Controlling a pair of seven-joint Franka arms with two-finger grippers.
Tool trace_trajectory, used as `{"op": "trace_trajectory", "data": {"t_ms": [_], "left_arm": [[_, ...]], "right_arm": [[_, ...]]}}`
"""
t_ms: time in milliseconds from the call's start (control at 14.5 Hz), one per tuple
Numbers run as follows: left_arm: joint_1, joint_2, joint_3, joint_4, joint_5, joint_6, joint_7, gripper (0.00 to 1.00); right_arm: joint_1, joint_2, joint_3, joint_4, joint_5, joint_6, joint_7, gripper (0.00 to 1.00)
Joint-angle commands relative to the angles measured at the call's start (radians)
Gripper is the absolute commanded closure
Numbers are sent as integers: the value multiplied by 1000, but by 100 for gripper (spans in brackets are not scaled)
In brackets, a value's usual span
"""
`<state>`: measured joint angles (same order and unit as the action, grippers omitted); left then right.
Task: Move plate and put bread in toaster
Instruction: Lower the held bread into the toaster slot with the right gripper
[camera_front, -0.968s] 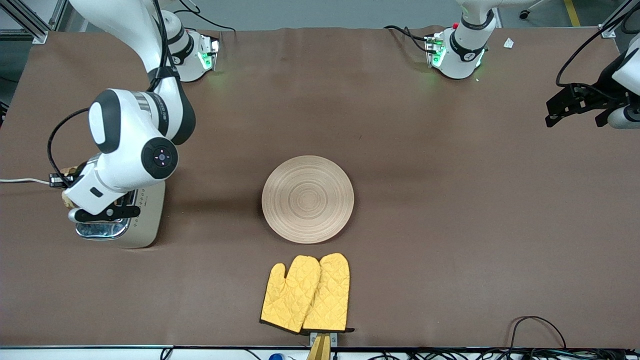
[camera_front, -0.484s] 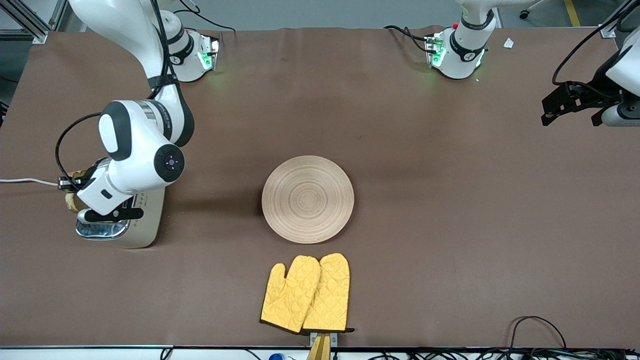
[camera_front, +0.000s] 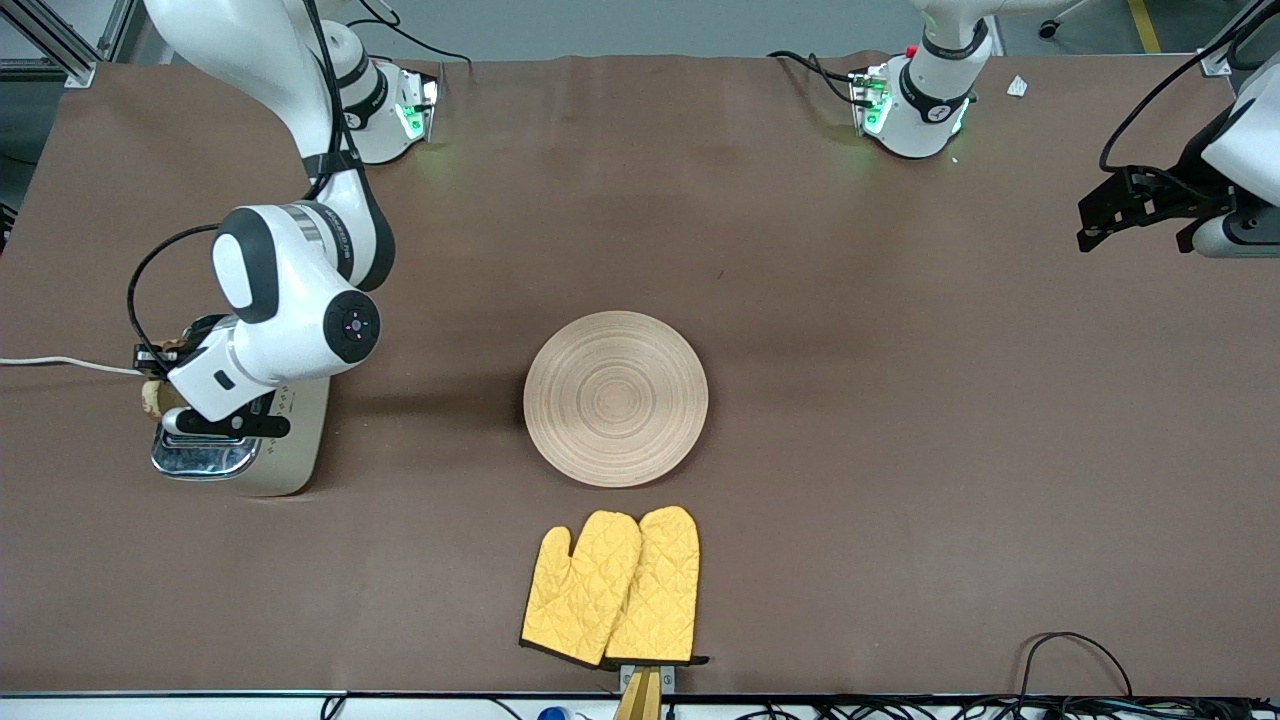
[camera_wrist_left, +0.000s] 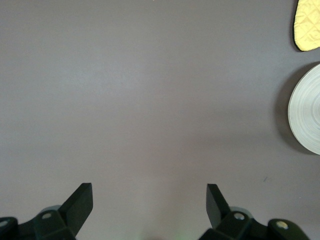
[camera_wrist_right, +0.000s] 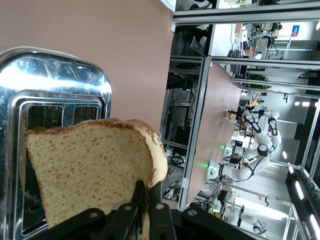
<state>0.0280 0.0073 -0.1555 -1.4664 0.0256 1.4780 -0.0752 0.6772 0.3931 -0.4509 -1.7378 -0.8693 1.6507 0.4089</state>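
Observation:
The bread (camera_wrist_right: 90, 170), a speckled brown slice, is pinched at its crust edge in my right gripper (camera_wrist_right: 149, 187). It hangs tilted just above the chrome top of the toaster (camera_wrist_right: 55, 80), over its slots. In the front view only a corner of the bread (camera_front: 152, 397) shows beside the right hand, above the toaster (camera_front: 290, 450) at the right arm's end. The pale ringed plate (camera_front: 615, 398) lies bare at mid-table. My left gripper (camera_front: 1090, 225) is open and empty over the left arm's end of the table, and its wrist view (camera_wrist_left: 150, 192) shows the plate's edge (camera_wrist_left: 307, 117).
Two yellow oven mitts (camera_front: 610, 585) lie nearer to the front camera than the plate, at the table's edge. The toaster's white cord (camera_front: 60, 362) runs off the right arm's end of the table. Cables (camera_front: 1080, 660) lie at the front edge.
My right arm has shifted a little toward the plate, carrying the bread farther over the toaster top. My left gripper has drifted slightly toward the base side.

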Motion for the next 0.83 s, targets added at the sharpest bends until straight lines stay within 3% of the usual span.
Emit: {"op": "trace_trajectory", "data": {"t_ms": [0,622,761], "left_arm": [[6,-1,-6,3,-12,-5,6,0],[1,2,-6,3,-1,-12,9,0],[0,3,-7,3,0,-12,-1,0]], "right_arm": [[13,-40,8,-51,-28,14,91,99],[22,-39,12,-86,-7,57,171,99],[18,-33,14,-79,19,64,201,90]]}}
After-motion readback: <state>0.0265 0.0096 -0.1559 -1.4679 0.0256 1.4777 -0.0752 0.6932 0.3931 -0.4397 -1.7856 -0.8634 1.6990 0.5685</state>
